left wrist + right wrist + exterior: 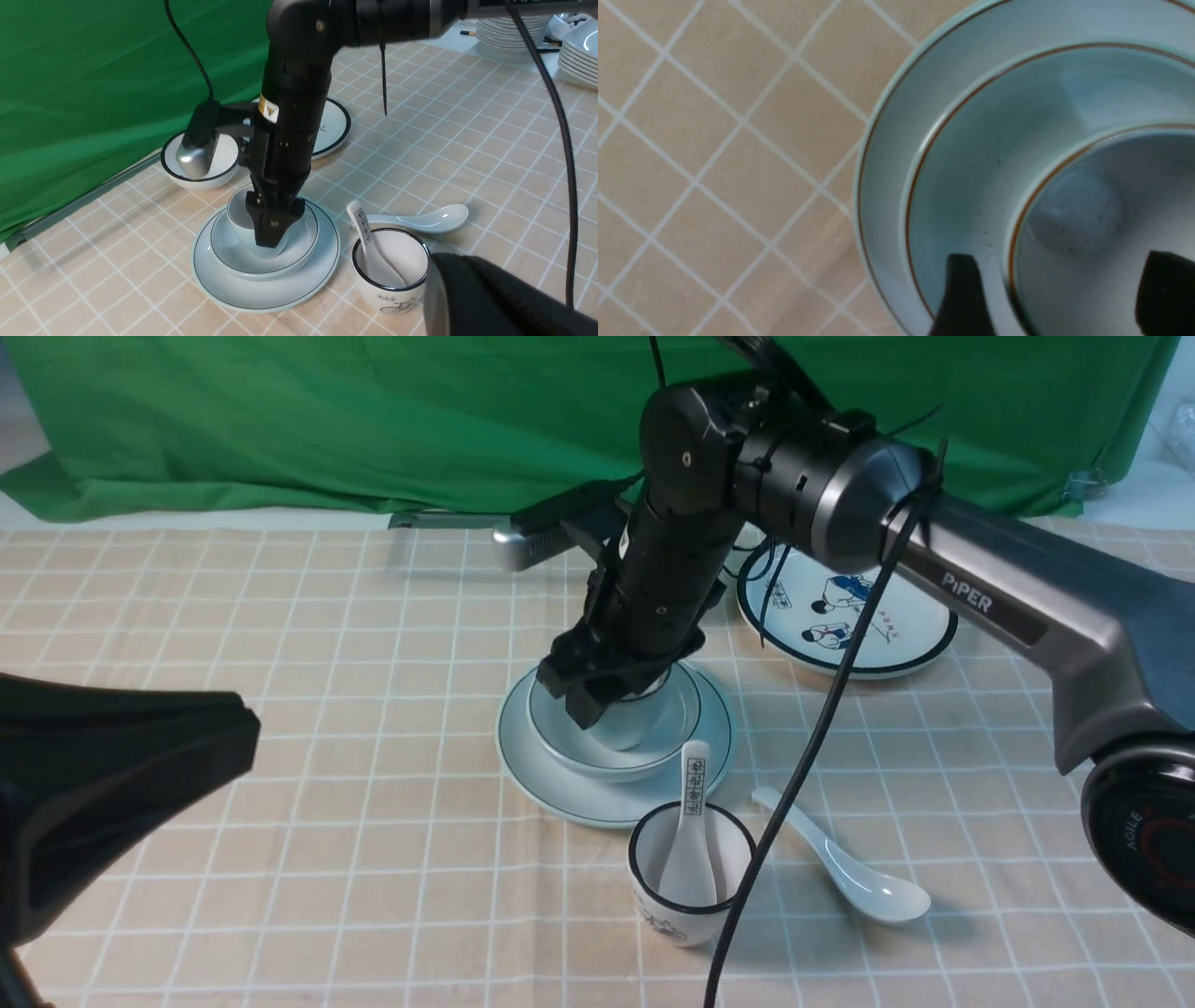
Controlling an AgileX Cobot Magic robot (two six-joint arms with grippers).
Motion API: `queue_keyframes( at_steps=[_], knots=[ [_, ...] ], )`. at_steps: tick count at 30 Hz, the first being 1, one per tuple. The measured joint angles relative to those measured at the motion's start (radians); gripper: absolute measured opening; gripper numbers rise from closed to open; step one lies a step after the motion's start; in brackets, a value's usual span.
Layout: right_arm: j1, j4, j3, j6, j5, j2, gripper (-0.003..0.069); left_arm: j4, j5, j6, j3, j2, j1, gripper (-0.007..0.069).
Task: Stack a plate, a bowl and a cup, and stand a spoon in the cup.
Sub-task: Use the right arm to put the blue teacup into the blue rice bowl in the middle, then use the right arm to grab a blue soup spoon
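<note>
Left pincer (224, 747) pressed together, right pincer (1059, 289) spread astride cup (1073, 210) rim, spoon (845, 868) lying apart rightward

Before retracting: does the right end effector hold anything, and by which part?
Nothing: the right end effector stands open astride the rim of the cup.

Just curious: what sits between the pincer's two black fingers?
The cup wall. The right wrist view shows one finger outside it, above the bowl, the other inside.
</note>
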Motion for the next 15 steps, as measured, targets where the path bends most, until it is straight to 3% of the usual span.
queue_keyframes(
  at_steps=[3,6,10,12,15],
  knots=[
    [0.0,-0.004,-0.068,-0.003,0.049,-0.018,0.0509,0.0,-0.001,0.0,0.0,0.0,0.0,0.0001],
    [-0.001,-0.04,-0.13,-0.028,0.05,-0.14,0.0427,0.0,-0.005,0.0,0.001,0.0,0.0,0.0001],
    [-0.005,-0.118,-0.051,-0.033,0.05,-0.275,0.0325,0.0,-0.007,0.0,0.001,0.0,0.0,0.0001],
    [-0.021,-0.173,0.109,-0.033,0.05,-0.389,0.0278,0.0,-0.007,0.0,0.001,0.0,0.0,0.0001],
    [-0.074,-0.186,0.365,-0.035,0.047,-0.503,0.0268,0.0,-0.007,0.0,0.001,0.0,0.0,0.0001]
  ],
)
